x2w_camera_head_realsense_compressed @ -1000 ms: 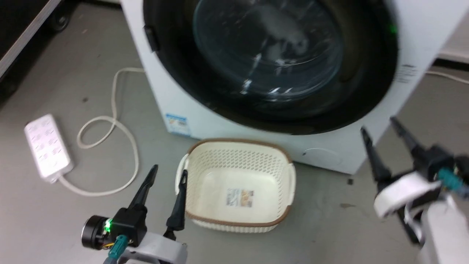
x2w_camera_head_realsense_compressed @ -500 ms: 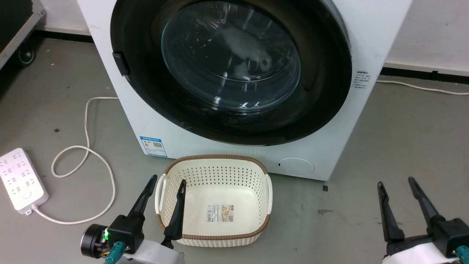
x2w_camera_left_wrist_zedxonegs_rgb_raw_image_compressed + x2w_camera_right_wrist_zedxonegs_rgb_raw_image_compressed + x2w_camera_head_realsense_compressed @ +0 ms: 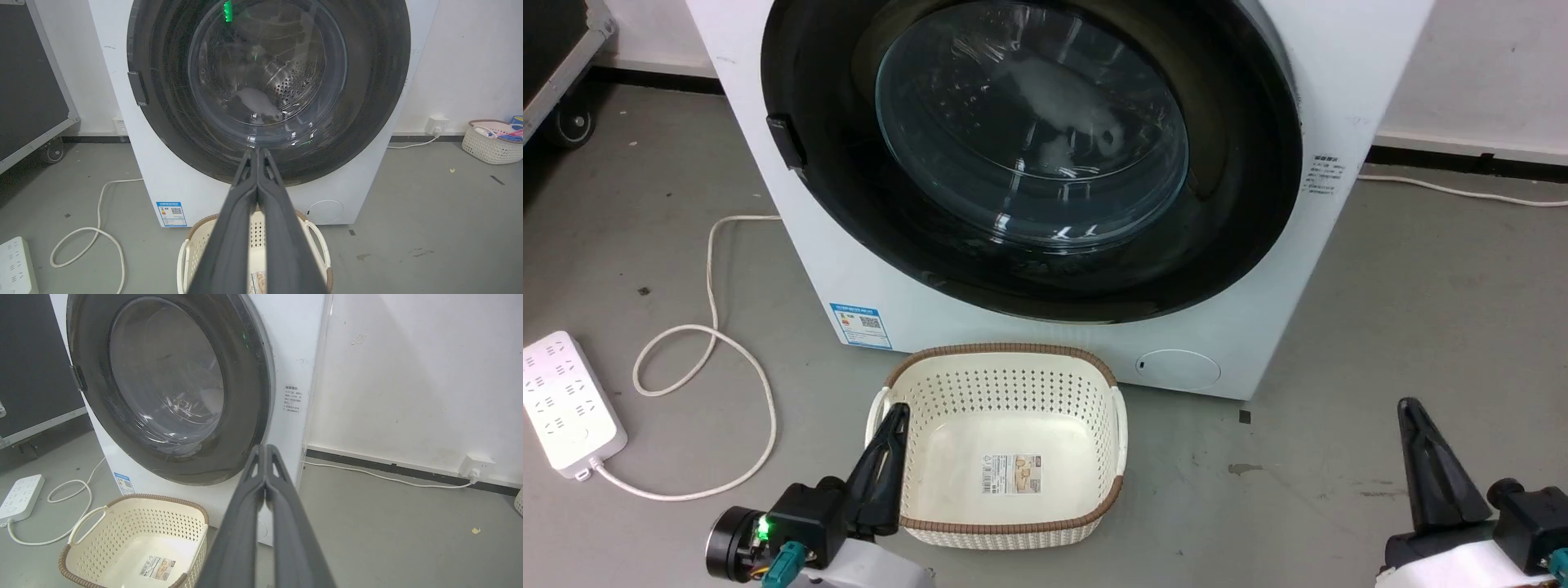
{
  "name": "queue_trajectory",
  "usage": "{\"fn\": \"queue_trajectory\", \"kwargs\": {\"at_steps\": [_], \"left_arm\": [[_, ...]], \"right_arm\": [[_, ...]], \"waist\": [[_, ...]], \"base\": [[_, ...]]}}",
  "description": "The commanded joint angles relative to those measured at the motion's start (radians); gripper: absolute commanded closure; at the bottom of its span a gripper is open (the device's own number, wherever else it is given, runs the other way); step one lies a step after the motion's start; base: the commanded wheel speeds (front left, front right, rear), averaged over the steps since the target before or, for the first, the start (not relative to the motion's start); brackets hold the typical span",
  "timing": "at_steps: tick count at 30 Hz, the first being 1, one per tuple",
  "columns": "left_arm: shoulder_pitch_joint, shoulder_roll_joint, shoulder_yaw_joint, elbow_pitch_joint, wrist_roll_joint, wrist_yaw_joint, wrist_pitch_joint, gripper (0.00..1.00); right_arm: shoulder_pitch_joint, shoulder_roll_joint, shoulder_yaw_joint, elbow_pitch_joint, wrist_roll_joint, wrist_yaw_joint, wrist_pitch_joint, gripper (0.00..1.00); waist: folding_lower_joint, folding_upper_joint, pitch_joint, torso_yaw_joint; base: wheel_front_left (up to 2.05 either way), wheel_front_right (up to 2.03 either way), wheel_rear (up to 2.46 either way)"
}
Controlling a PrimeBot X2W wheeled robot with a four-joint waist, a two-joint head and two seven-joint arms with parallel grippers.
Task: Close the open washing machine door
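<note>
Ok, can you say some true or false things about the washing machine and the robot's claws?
The washing machine door is closed. True.
The basket is full of clothes. False: it holds no clothes.
Both claws are wide open. False: the left claw and the right claw each have their fingers pressed together.
A white power strip lies on the floor. True.

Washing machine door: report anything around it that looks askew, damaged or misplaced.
Nothing damaged or spilled. The washing machine door appears flush with the cabinet, not askew. A power strip and its looped cord lie loose at left; an empty basket stands before the door.
</note>
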Motion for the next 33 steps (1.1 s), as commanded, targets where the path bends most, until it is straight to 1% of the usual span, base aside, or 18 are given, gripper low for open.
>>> {"fn": "queue_trajectory", "kwargs": {"at_steps": [1, 33], "left_arm": [[0.001, -0.001, 0.003, -0.003, 0.003, 0.004, 0.006, 1.00], [0.006, -0.006, 0.030, -0.031, 0.025, 0.037, 0.074, 1.00]], "right_arm": [[-0.001, 0.000, 0.003, -0.001, 0.000, 0.000, 0.007, 1.00], [-0.011, 0.001, 0.036, -0.009, -0.003, 0.000, 0.075, 1.00]], "waist": [[0.0000, -0.0001, -0.001, -0.001], [0.0000, -0.0001, -0.014, -0.023]], "base": [[0.00, 0.00, 0.00], [0.00, 0.00, 0.00]]}}
